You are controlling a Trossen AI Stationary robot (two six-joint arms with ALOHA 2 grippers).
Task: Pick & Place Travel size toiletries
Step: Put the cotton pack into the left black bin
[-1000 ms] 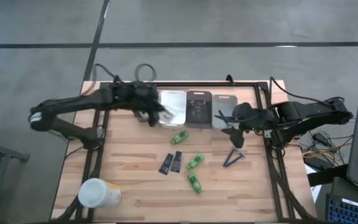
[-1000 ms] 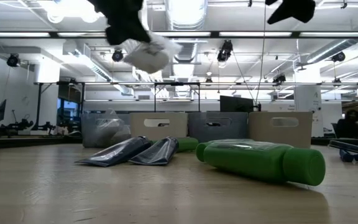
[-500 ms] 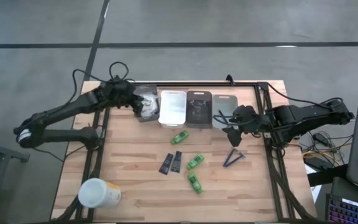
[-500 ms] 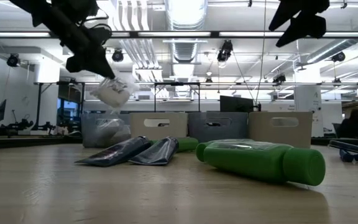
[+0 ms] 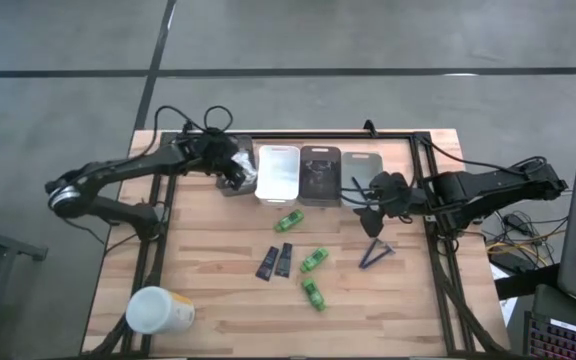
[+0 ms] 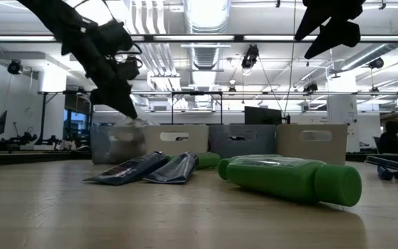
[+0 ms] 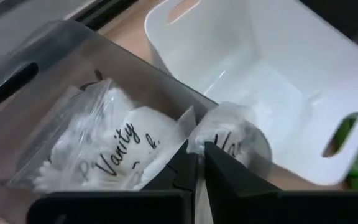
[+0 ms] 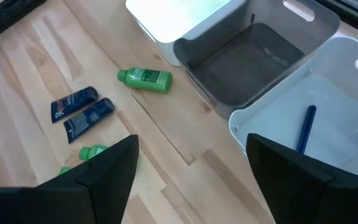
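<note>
My left gripper (image 5: 231,172) is shut on a white round packet in a clear bag (image 7: 230,134), low over the clear leftmost bin (image 5: 225,178). In that bin lies another such packet (image 7: 104,155), on its flat side. On the table lie green bottles (image 5: 289,221) (image 5: 314,260) (image 5: 313,293), two black sachets (image 5: 275,261) and thin dark sticks (image 5: 376,253). My right gripper (image 5: 373,206) hangs open in the air beside the light grey bin (image 5: 361,180), above the sticks, with nothing between its fingers. My left gripper pinches the clear bag's edge (image 7: 186,126) between its two shut fingers (image 7: 219,168). It comes slanting down from the table's left. The packet hangs below the fingertips at the level of the clear bin's rim (image 6: 134,123). Whether it touches the bin I cannot tell.
Four bins stand in a row at the back: clear, white (image 5: 277,172), dark grey (image 5: 319,175), light grey. A blue stick (image 8: 304,127) lies in the light grey one. A big white-and-yellow cup (image 5: 158,310) lies at the near left. A dark frame (image 5: 438,250) borders the table.
My left gripper has swung from the white bin's edge toward the table's left and gone down over the clear bin, staying shut. The packet has come down with it, from high in the air to the bin's rim.
</note>
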